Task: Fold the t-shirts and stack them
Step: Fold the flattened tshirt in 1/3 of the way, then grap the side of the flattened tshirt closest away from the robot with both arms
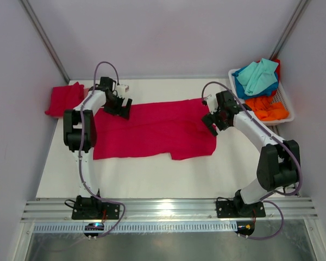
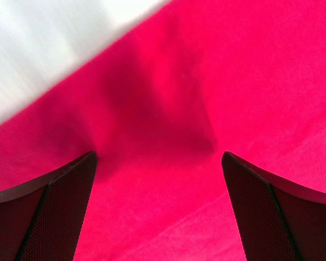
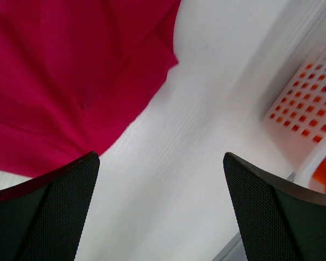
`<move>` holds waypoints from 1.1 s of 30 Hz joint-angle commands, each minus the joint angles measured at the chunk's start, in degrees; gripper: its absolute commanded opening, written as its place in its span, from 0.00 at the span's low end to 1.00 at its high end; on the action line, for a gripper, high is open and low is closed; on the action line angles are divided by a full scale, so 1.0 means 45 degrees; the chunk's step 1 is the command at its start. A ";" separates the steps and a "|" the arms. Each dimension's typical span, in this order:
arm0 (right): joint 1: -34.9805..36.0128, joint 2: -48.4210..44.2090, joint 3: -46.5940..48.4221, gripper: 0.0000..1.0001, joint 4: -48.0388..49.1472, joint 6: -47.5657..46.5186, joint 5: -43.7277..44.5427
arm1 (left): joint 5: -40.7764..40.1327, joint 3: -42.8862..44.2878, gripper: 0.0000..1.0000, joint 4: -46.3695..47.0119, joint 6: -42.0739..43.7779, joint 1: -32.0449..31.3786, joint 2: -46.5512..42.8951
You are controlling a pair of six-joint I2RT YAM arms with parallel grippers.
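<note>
While the left gripper (image 1: 121, 108) and right gripper (image 1: 211, 122) gape wide and empty, the crimson cloth t-shirt (image 1: 157, 130) runs lengthwise between them, its edge beneath the left one.

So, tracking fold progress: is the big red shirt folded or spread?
Spread: the big red shirt lies flat and wide across the table.

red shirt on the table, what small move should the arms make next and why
Probably lower the left gripper onto the crimson t-shirt and close on the cloth: its jaws stand open right above the shirt's far left part, holding nothing. The right gripper, also open, hangs over the table beside the shirt's edge.
</note>
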 commanded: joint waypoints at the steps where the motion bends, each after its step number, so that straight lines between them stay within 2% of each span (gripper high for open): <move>1: -0.0002 0.0557 0.1510 0.99 0.1113 0.0702 -0.0938 | 0.0409 -0.0289 0.99 -0.0300 0.0208 -0.0114 -0.1223; 3: -0.0022 0.1047 0.2290 0.99 0.1212 0.0742 -0.1969 | -0.0255 -0.0580 0.99 -0.0067 0.0268 -0.0308 -0.1633; 7: 0.0037 0.2336 0.3348 1.00 0.1270 0.0782 -0.2813 | -0.0997 -0.1751 0.99 0.1004 0.0288 -0.0641 -0.3172; 13: 0.0232 0.2906 0.2981 0.99 0.1836 -0.0115 -0.3281 | -0.2133 -0.4287 0.99 0.2219 0.0697 -0.1227 -0.5361; 17: 0.0232 0.1057 0.0796 0.99 0.2248 -0.1557 -0.3751 | -0.1605 -0.5696 0.99 0.1714 0.1107 -0.1228 -0.6630; 24: 0.0193 -0.1974 -0.2659 0.99 0.1700 -0.1816 -0.3362 | -0.1253 -0.8138 0.99 0.1320 0.1266 -0.1053 -0.9208; 28: 0.0077 -0.4082 -0.3895 0.99 0.2090 -0.1232 -0.2503 | -0.0610 -0.8550 0.99 0.1108 0.0019 0.0018 -1.0130; 31: -0.0293 -0.4923 -0.4733 0.99 0.2383 -0.0530 -0.1644 | -0.0589 -0.8648 0.99 0.0679 -0.0570 0.0761 -1.0637; 33: -0.0587 -0.5335 -0.5028 1.00 0.2423 -0.0255 -0.1739 | -0.0685 -0.8784 0.99 0.0560 -0.0688 0.1327 -1.0892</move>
